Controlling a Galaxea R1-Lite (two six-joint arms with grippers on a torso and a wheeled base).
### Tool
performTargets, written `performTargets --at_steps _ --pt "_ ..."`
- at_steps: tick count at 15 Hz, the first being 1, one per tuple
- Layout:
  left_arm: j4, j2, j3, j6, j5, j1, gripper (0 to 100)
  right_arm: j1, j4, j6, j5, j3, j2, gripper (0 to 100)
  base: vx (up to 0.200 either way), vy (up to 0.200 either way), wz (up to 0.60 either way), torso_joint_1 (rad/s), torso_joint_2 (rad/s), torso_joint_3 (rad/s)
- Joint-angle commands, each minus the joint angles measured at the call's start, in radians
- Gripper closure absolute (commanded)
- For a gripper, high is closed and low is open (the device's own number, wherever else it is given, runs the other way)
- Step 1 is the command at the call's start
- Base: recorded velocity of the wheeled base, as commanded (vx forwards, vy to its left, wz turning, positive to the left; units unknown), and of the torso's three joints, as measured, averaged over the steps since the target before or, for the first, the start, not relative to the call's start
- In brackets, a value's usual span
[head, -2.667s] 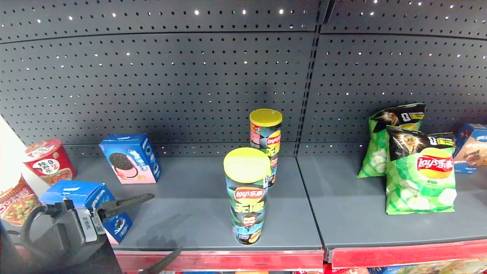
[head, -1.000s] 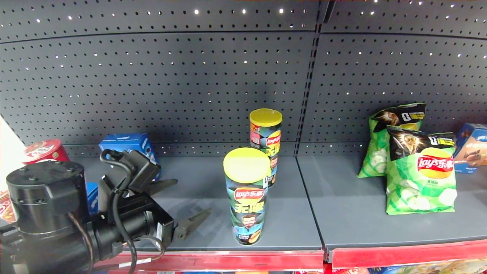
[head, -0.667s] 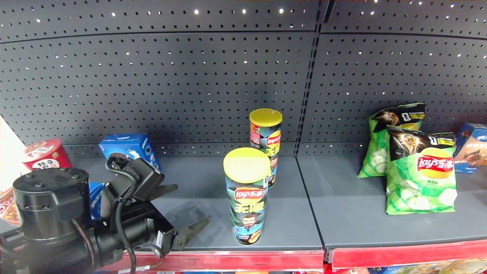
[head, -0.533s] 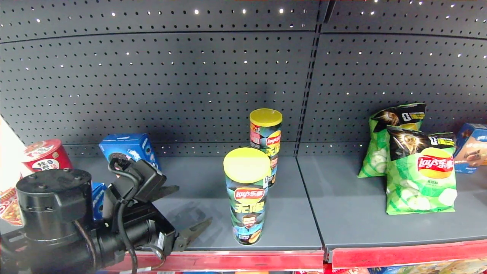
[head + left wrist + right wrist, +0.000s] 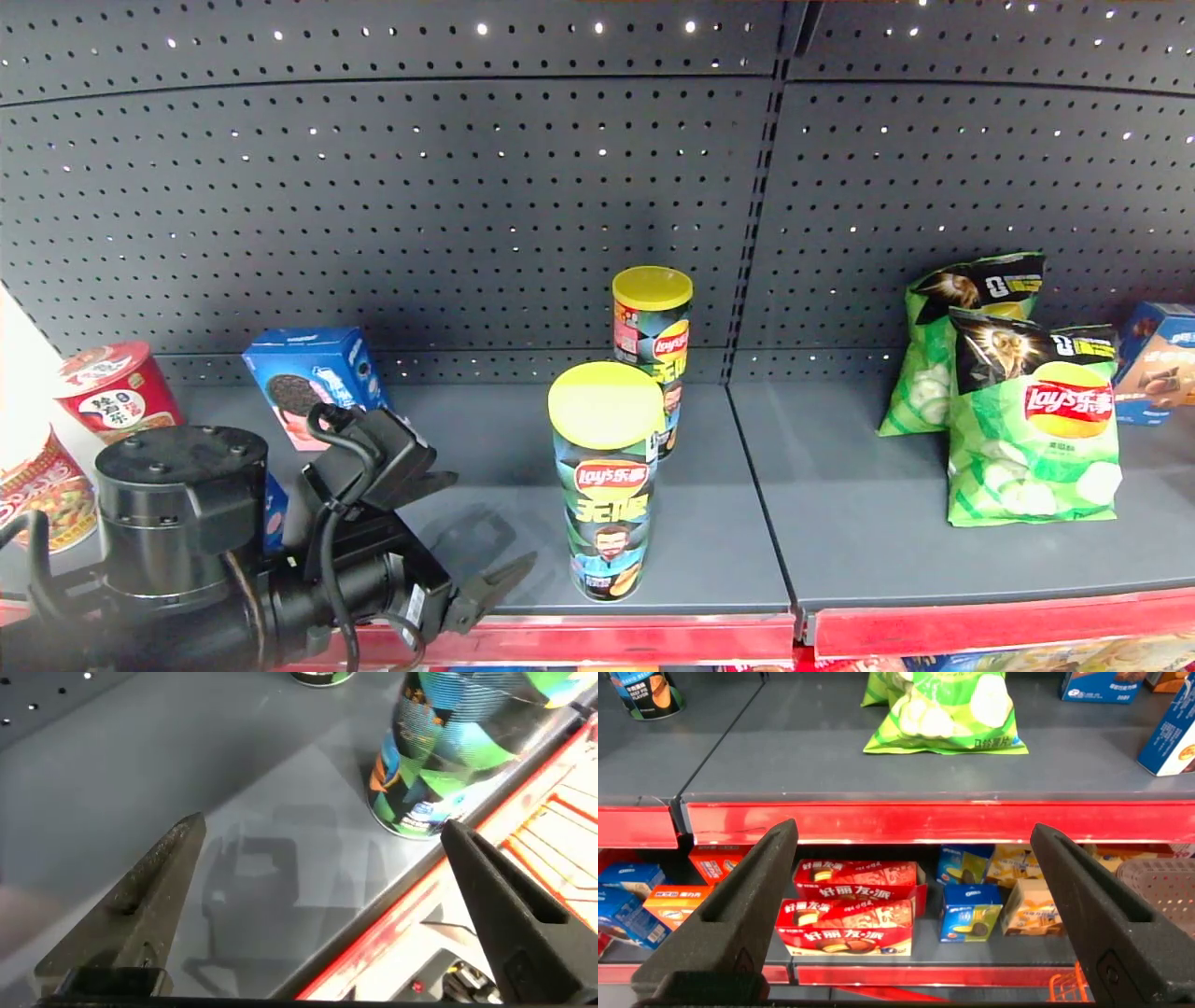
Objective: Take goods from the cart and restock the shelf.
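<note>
The left claw hung wide apart and empty over the front edge of the shelf, just left of the front can and not touching it. A second can stood upright behind. A cookie box stood farther left, and chip bags lay well to the right. The right claw, also apart and empty, faced red boxes on the lower tier.
</note>
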Motion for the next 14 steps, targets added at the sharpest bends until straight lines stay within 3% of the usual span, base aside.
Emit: performTargets --at_steps 1,3,14 --pt "-0.001 0.028 -0.004 0.000 0.023 -0.002 0 0.000 0.000 0.000 0.000 0.000 0.001 0 0.000 0.000 0.00 0.000 0.00 0.000" --pt "-0.003 0.057 -0.013 0.000 0.078 -0.005 0 0.000 0.000 0.000 0.000 0.000 0.001 0 0.000 0.000 0.00 0.000 0.00 0.000" --pt "-0.003 0.131 -0.076 -0.002 0.091 -0.036 0 0.000 0.000 0.000 0.000 0.000 0.001 0 0.000 0.000 0.00 0.000 0.00 0.000"
